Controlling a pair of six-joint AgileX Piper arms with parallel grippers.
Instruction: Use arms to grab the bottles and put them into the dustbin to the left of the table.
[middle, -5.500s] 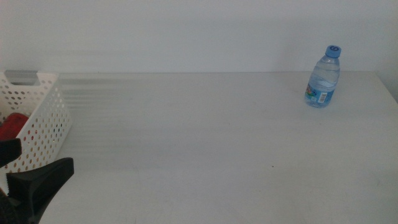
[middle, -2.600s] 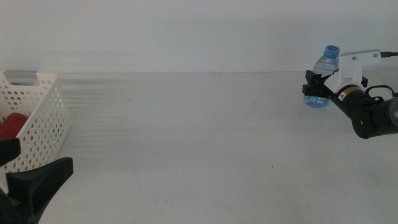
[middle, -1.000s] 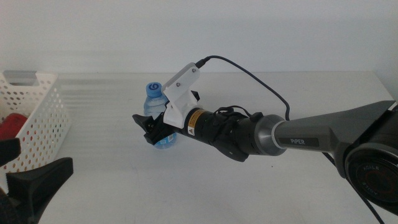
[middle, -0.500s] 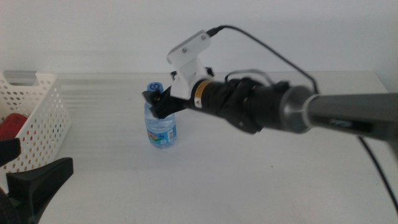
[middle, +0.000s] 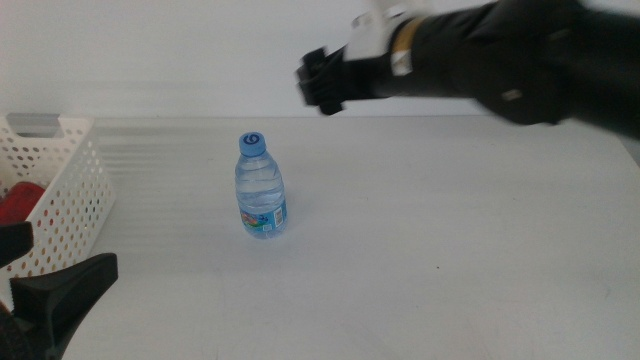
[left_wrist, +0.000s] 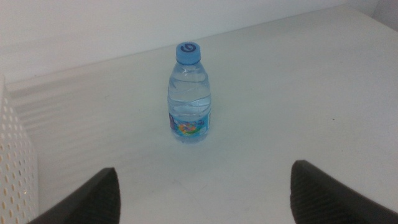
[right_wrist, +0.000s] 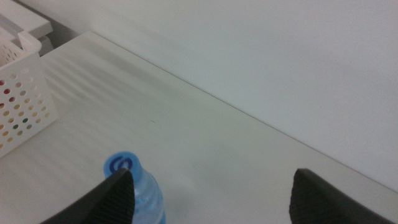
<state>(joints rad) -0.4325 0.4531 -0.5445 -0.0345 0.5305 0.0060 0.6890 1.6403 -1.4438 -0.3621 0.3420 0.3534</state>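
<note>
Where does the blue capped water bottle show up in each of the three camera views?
Middle view: water bottle stands upright, left of centre on the table.
Left wrist view: whole bottle, centred.
Right wrist view: only its blue cap and shoulder, at the picture's lower edge.
Shared landmark: the white dustbin.

Clear glossy plastic bottle (middle: 262, 187); matt white table (middle: 430, 250).

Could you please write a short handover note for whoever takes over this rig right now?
Right gripper: jaws open, empty, raised above the table, past the water bottle.
Left gripper: jaws open, empty, waiting raised beside the dustbin, facing the bottle.
Water bottle: upright, mid-table, free of both grippers.
Done: a red item lies in the dustbin.
Left: the left arm probably grabs the bottle and drops it in the dustbin.
</note>
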